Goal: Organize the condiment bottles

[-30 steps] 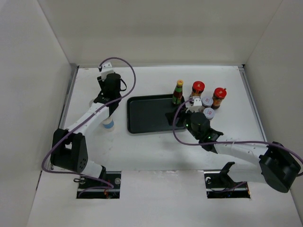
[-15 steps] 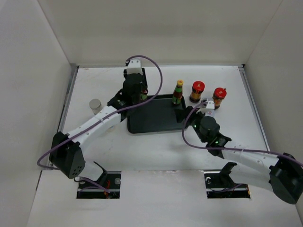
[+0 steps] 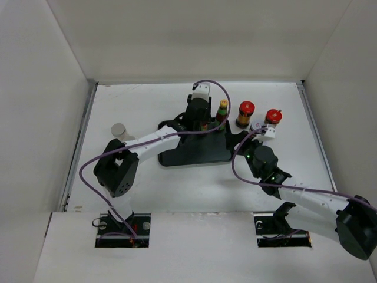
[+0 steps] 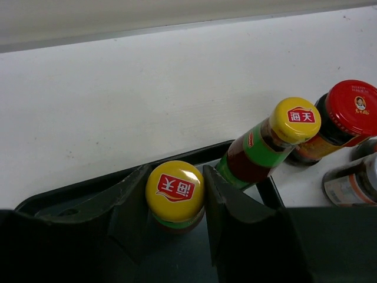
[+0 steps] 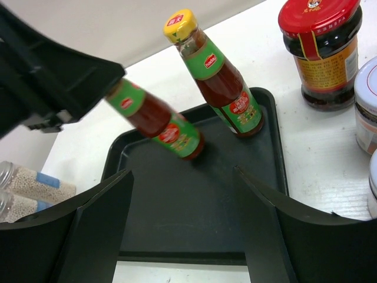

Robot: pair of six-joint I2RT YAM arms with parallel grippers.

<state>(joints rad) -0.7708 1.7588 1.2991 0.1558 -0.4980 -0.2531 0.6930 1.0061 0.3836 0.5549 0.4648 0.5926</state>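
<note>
My left gripper [image 4: 175,203] is shut on the neck of a slim yellow-capped, green-labelled bottle [image 5: 159,121]. The bottle hangs tilted with its base at the floor of the black tray [image 3: 177,156]; I cannot tell if it touches. A second such bottle [image 5: 221,82] stands upright in the tray's far right corner, just right of the held one. My right gripper [image 5: 182,172] is open and empty over the tray's near right part. Two red-capped brown jars [image 3: 245,113] [image 3: 272,118] stand right of the tray.
A silver-topped cylinder [image 3: 119,131] stands far left on the table; the right wrist view shows two blue-banded cylinders [image 5: 32,186] there. White-lidded jars [image 5: 368,112] stand by the tray's right edge, under my right arm. White walls enclose the table.
My left arm has swung from the table's left side rightward across the tray to its far right part. My right gripper has moved slightly to the right, still open.
</note>
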